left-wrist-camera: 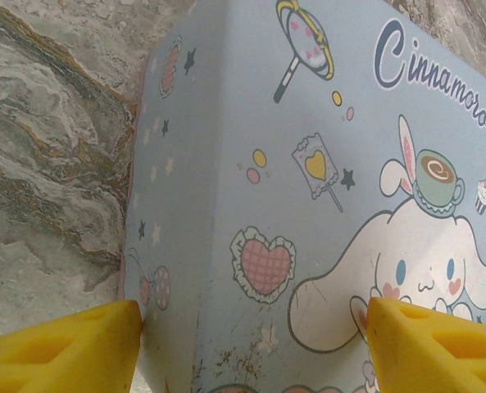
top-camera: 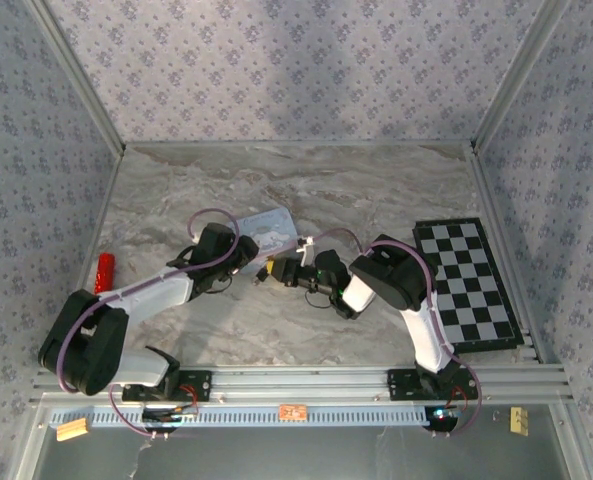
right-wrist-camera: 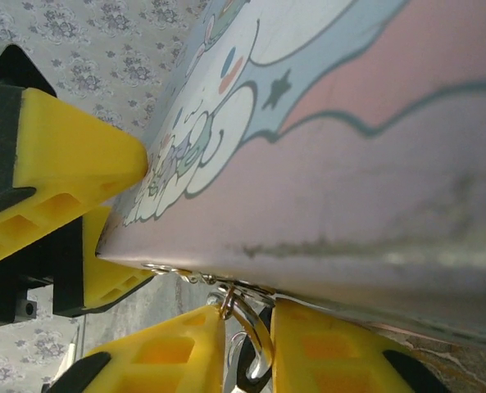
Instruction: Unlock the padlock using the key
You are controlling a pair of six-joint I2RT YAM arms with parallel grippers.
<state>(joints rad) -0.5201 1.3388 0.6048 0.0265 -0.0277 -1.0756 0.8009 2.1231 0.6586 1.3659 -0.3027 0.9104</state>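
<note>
The pale blue cartoon-printed tin (left-wrist-camera: pixel 308 164) is tilted up off the table, and my left gripper (left-wrist-camera: pixel 255 327) is shut on it, one yellow finger (left-wrist-camera: pixel 70 348) at its edge and the other on the lid. In the right wrist view one of those fingers (right-wrist-camera: pixel 70 155) presses on the tin (right-wrist-camera: pixel 349 164). The padlock (right-wrist-camera: pixel 257 332) hangs from the clasp under the tin's rim, silvery shackle above a black body. My right gripper (right-wrist-camera: pixel 249 315) is still part open around it, a finger on each side. The key is hidden. From above, both grippers meet at the tin (top-camera: pixel 273 228).
A black-and-white checkerboard (top-camera: pixel 471 280) lies at the right side of the marble table (top-camera: pixel 376 180). A red object (top-camera: pixel 104 272) sits by the left wall. Aluminium rails frame the table edges.
</note>
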